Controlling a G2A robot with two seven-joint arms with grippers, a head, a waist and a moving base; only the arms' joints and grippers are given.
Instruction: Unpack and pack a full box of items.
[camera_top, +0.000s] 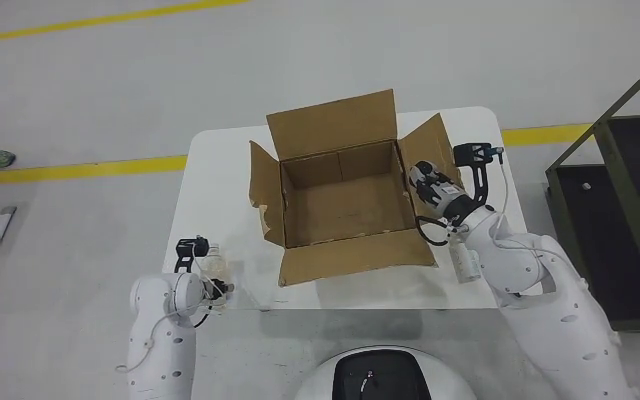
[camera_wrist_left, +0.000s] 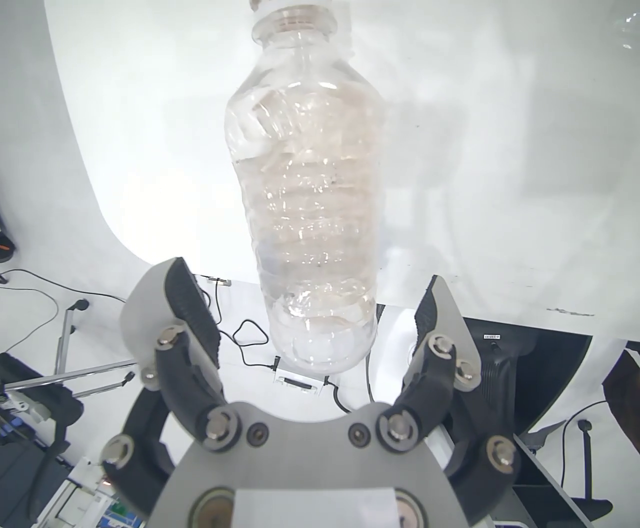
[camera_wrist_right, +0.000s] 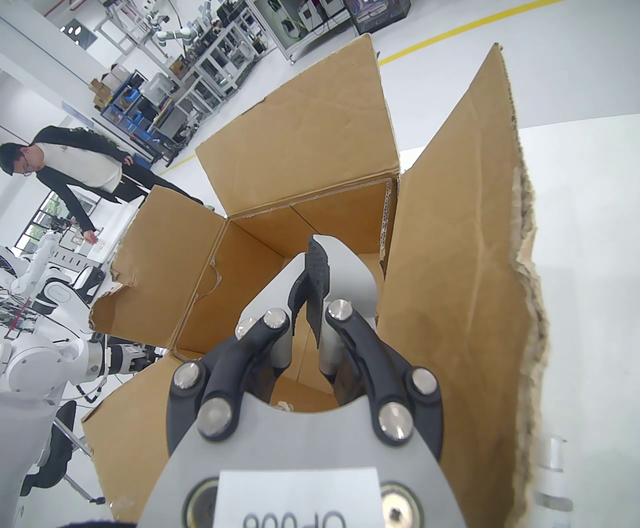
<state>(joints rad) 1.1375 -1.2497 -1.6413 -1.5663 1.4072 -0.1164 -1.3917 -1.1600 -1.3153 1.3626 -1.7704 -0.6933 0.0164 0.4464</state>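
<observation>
An open cardboard box (camera_top: 333, 122) stands in the middle of the white table (camera_top: 215, 180), flaps spread, and its inside looks bare. A clear plastic bottle (camera_wrist_left: 305, 190) lies on the table near the front left corner. My left gripper (camera_wrist_left: 307, 280) is open, with the bottle's base between its fingers and a gap on both sides; from above it is at the table's corner (camera_top: 212, 285). My right gripper (camera_wrist_right: 315, 260) is shut on nothing and hangs over the box's right edge (camera_top: 422, 178), beside the right flap (camera_wrist_right: 460, 260).
A small pale bottle (camera_top: 462, 262) lies on the table to the right of the box, beside the right forearm, and shows again past the flap (camera_wrist_right: 550, 465). A dark rack (camera_top: 600, 200) stands off the table's right side.
</observation>
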